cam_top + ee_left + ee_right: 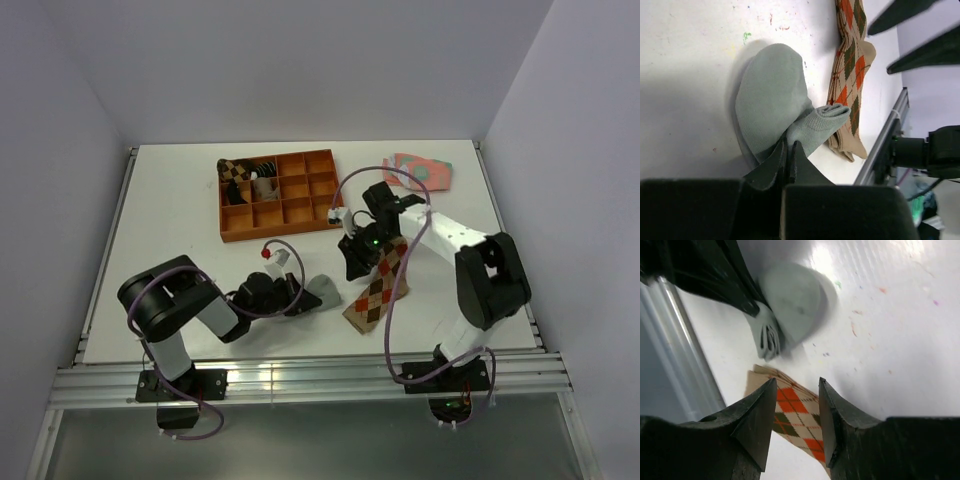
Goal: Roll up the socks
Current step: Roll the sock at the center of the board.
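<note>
Top external: the grey sock [324, 292] is seen on the table [180, 220] in front of the left arm, with the left end effector [299, 300] at its near end. The argyle sock [378, 290] lies flat just beside it, to the right. The right end effector [357, 258] is positioned over its far end. An orange divider tray [280, 195] and the pink-and-green socks [420, 170] are noted further back.

Left wrist: the jaws are closed on a folded-over edge of the grey sock [771, 92]. This is judged to be the start of a roll, pinched so the fabric can be turned over itself.

Right wrist: the jaws are set apart and nothing is held. The argyle sock [796, 412] is seen beneath them. It is not touched. The stance is judged to be a readying for a grasp.
</note>
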You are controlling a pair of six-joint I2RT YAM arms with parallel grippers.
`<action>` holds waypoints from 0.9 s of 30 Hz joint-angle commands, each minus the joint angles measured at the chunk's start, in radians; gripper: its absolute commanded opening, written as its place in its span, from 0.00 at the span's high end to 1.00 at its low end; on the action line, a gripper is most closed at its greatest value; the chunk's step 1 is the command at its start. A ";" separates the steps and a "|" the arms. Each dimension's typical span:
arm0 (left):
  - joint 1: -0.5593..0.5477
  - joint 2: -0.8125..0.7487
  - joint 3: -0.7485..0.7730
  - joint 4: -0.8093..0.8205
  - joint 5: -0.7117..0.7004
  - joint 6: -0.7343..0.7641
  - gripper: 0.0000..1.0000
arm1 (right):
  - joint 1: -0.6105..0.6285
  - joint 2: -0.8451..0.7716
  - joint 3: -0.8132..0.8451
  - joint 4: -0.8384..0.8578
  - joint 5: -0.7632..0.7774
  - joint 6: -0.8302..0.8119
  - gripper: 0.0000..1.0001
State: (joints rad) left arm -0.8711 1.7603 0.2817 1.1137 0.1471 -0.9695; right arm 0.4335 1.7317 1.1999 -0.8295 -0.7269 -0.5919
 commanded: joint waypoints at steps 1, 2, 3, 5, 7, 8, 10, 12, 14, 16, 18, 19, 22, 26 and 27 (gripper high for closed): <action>0.032 0.027 0.008 -0.291 0.120 -0.055 1.00 | -0.001 -0.142 -0.115 0.190 0.078 -0.005 0.53; 0.047 0.024 0.019 -0.364 0.130 -0.064 1.00 | 0.001 -0.174 -0.144 0.214 0.084 -0.012 0.53; 0.058 0.022 0.028 -0.386 0.159 -0.072 1.00 | 0.002 -0.234 -0.198 0.237 0.099 -0.020 0.53; 0.081 0.016 0.054 -0.473 0.180 -0.098 1.00 | 0.025 -0.294 -0.253 0.302 0.119 -0.043 0.53; 0.098 0.025 0.066 -0.485 0.238 -0.124 1.00 | 0.051 -0.388 -0.338 0.357 0.141 -0.086 0.53; 0.116 0.031 0.071 -0.488 0.253 -0.138 1.00 | 0.066 -0.421 -0.368 0.375 0.149 -0.103 0.52; 0.133 0.053 0.080 -0.502 0.307 -0.162 1.00 | 0.123 -0.515 -0.459 0.449 0.190 -0.127 0.48; 0.149 0.064 0.093 -0.531 0.327 -0.176 1.00 | 0.192 -0.585 -0.537 0.499 0.233 -0.138 0.41; 0.159 0.080 0.102 -0.534 0.373 -0.198 1.00 | 0.263 -0.617 -0.585 0.569 0.285 -0.164 0.39; 0.167 0.085 0.112 -0.554 0.397 -0.198 1.00 | 0.301 -0.618 -0.602 0.586 0.320 -0.175 0.39; 0.173 0.088 0.123 -0.578 0.417 -0.192 1.00 | 0.347 -0.610 -0.617 0.612 0.340 -0.186 0.38; 0.176 0.090 0.125 -0.581 0.428 -0.192 1.00 | 0.362 -0.601 -0.623 0.622 0.369 -0.193 0.38; 0.193 0.099 0.132 -0.601 0.448 -0.183 1.00 | 0.425 -0.584 -0.645 0.674 0.444 -0.217 0.38; 0.204 0.107 0.143 -0.624 0.463 -0.163 1.00 | 0.496 -0.554 -0.669 0.747 0.506 -0.241 0.38; 0.208 0.110 0.143 -0.624 0.467 -0.161 1.00 | 0.508 -0.543 -0.669 0.751 0.512 -0.243 0.38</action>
State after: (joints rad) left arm -0.6662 1.8122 0.4648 0.7250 0.6292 -1.1942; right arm 0.9054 1.1698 0.5404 -0.1814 -0.2951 -0.7994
